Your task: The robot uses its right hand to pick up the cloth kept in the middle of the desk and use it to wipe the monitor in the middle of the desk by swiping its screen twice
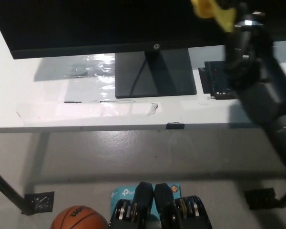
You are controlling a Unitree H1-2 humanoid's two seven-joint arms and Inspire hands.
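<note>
**Desk:** What's biggest in your feed?

**Me:** The monitor (109, 24); its dark screen fills the top of my view from about ten o'clock across to two o'clock, with a small logo on the lower bezel; its flat stand (155, 74) sits just below, near twelve o'clock of centre. Under both runs the white desk (19, 81), its front edge crossing the picture roughly at mid-height; below that I see grey floor (133, 152).

**Desk:** And the arm?

**Me:** The black right arm (262, 95) comes in along the right side, from about four o'clock up to one o'clock; it is blurred. The right hand (229, 7) is at the very top edge, at one o'clock, in front of the screen's lower right part; it is clamped on the yellow cloth (212, 12), which bunches out to the hand's left against the dark panel. I can't tell whether the cloth actually touches the screen.

**Desk:** Left hand?

**Me:** I can't see it in this feed.

**Desk:** Anything smaller?

**Me:** A strip of clear tape (86, 109) lies along the desk at nine o'clock of the stand's base; a dark marker square (219, 81) lies on the desk just beside the stand at three o'clock, partly behind the arm; an orange basketball (78, 218) sits on the floor at seven o'clock.
</note>
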